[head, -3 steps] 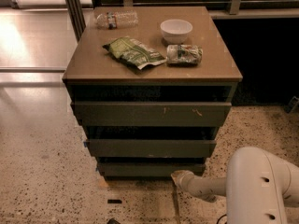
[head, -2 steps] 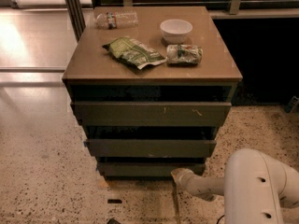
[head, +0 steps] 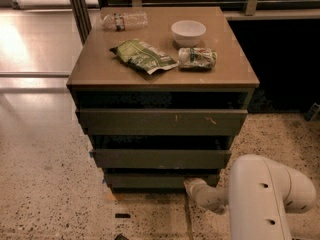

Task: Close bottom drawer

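Note:
The bottom drawer (head: 150,180) is the lowest and narrowest of three olive-brown drawers in a low cabinet. Its plain front sits a little further back than the middle drawer (head: 160,159) above it. My gripper (head: 193,186) is low down, near the floor, at the right part of the bottom drawer's front. It seems to touch the front or be very close to it. My white arm (head: 265,194) fills the lower right corner.
The widest top drawer (head: 160,121), with pale scratches, juts out furthest. On the cabinet top (head: 95,69) lie a plastic bottle (head: 124,20), a white bowl (head: 188,32), a green snack bag (head: 144,55) and a can on its side. Speckled floor (head: 50,194) surrounds the cabinet.
My arm and gripper have crept slightly up and towards the bottom drawer's front. The drawers have not visibly moved.

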Robot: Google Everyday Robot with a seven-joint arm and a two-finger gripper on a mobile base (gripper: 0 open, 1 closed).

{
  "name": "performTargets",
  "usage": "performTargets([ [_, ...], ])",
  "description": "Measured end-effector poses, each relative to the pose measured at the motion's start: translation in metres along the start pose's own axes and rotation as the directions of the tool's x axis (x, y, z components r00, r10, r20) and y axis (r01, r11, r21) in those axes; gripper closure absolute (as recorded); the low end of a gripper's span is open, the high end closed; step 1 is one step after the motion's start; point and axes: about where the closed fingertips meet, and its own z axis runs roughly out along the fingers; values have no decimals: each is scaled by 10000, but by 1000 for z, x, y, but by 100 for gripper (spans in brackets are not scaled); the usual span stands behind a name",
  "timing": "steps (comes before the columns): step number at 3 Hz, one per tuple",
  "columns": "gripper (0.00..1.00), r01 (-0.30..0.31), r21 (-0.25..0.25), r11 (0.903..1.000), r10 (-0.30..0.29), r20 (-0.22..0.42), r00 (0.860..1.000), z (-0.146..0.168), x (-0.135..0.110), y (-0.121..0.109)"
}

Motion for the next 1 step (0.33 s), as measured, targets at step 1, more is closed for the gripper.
performTargets([
  [1, 100, 0, 0, 10000, 0, 0, 10000, 0, 0, 0],
])
